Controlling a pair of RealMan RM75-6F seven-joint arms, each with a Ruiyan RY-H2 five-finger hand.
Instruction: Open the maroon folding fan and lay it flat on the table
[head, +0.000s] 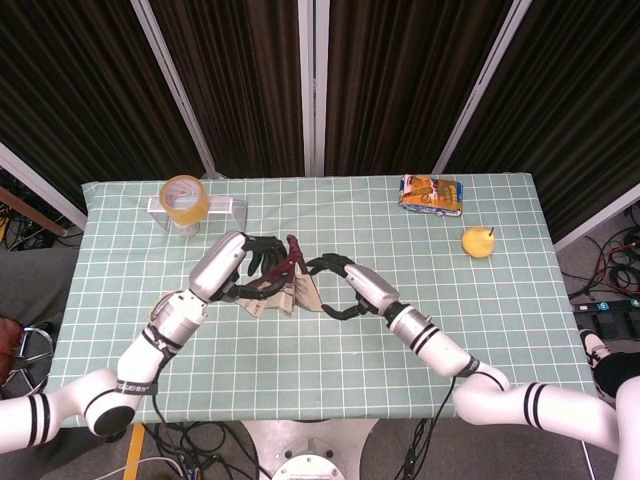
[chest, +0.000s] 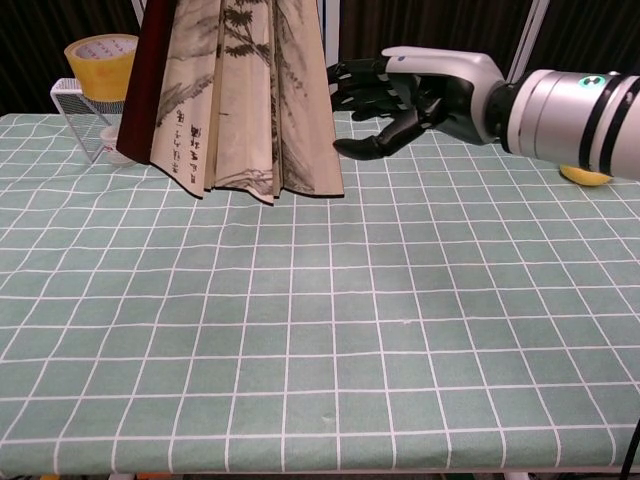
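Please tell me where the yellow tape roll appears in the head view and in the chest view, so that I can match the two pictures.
Head view: the tape roll is near the table's far left corner, standing on a small wire rack.
Chest view: the tape roll is at the upper left, left of the hanging fan.
Shared landmark: the fan, held by the left hand.
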